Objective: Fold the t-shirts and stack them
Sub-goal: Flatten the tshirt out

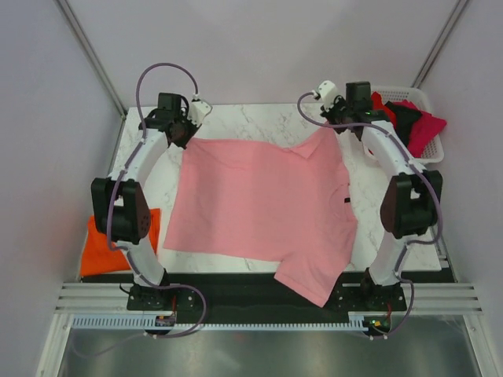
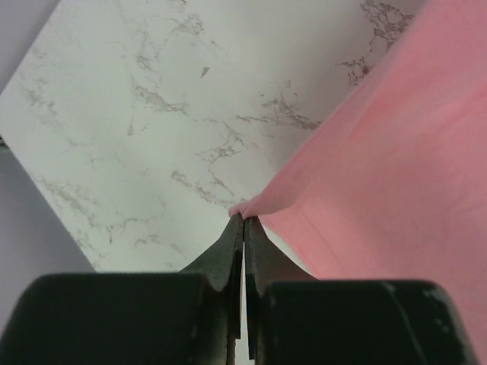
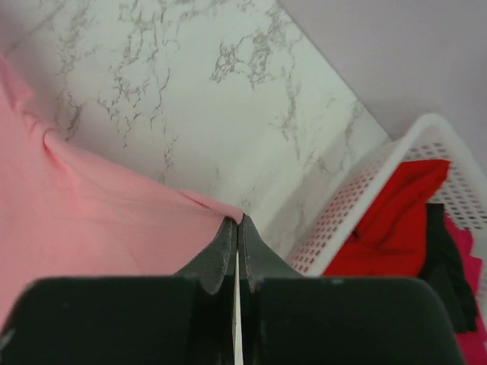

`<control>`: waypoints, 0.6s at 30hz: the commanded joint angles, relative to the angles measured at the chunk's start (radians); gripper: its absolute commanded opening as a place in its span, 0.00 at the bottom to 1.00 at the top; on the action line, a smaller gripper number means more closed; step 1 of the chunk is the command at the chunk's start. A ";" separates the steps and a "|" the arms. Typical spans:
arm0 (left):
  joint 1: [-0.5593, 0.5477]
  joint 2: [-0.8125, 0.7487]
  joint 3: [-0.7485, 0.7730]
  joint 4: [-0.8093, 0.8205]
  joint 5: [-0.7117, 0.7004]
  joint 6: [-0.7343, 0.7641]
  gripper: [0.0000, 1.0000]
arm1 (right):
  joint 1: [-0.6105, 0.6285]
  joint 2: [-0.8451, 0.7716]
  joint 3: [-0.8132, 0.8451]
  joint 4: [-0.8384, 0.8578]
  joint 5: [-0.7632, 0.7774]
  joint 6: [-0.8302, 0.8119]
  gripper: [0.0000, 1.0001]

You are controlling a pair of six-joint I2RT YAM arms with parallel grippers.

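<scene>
**A:** Which step is judged to be in hand?

**B:** The spreading of the light pink t-shirt (image 1: pixel 259 204) before its first fold. One far corner is pinched by the left gripper (image 2: pixel 243 220), its jaws pressed together on the cloth. The shirt is laid out to that claw's right and behind it, on the marble table (image 2: pixel 137 114).

**A:** And the right gripper (image 3: pixel 237 221)?

**B:** The other far corner is nipped at its closed tips. The cloth is seen to its left. The white basket (image 3: pixel 358 190), with a red t-shirt (image 3: pixel 392 220) and a black t-shirt (image 3: pixel 445 258), is just to its right.

**A:** What is called for next?

**B:** Probably the pinched edge is to be carried back level, with no skew. A sleeve well behind the right claw spills past the table edge. The orange t-shirt (image 1: pixel 102 243) is left far behind the left claw.
</scene>
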 commanded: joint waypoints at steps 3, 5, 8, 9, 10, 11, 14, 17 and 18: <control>-0.002 0.193 0.161 0.061 -0.012 -0.017 0.02 | 0.053 0.297 0.251 0.060 0.170 -0.008 0.00; 0.000 0.267 0.212 0.065 -0.029 -0.011 0.02 | 0.059 0.410 0.369 0.056 0.201 0.010 0.00; 0.000 0.348 0.270 0.077 -0.059 -0.003 0.02 | 0.073 0.529 0.499 0.043 0.260 0.016 0.00; 0.000 0.362 0.281 0.087 -0.088 -0.003 0.02 | 0.078 0.554 0.526 0.043 0.271 0.016 0.00; 0.001 0.376 0.296 0.095 -0.096 -0.003 0.02 | 0.079 0.577 0.550 0.045 0.288 0.018 0.00; 0.001 0.387 0.299 0.103 -0.111 -0.003 0.02 | 0.081 0.616 0.599 0.046 0.296 0.024 0.00; 0.001 0.423 0.319 0.126 -0.142 0.000 0.02 | 0.084 0.678 0.670 0.063 0.320 0.038 0.00; 0.001 0.445 0.323 0.146 -0.168 0.007 0.02 | 0.086 0.713 0.698 0.117 0.343 0.044 0.00; 0.001 0.448 0.323 0.149 -0.171 0.009 0.02 | 0.086 0.721 0.706 0.138 0.343 0.044 0.00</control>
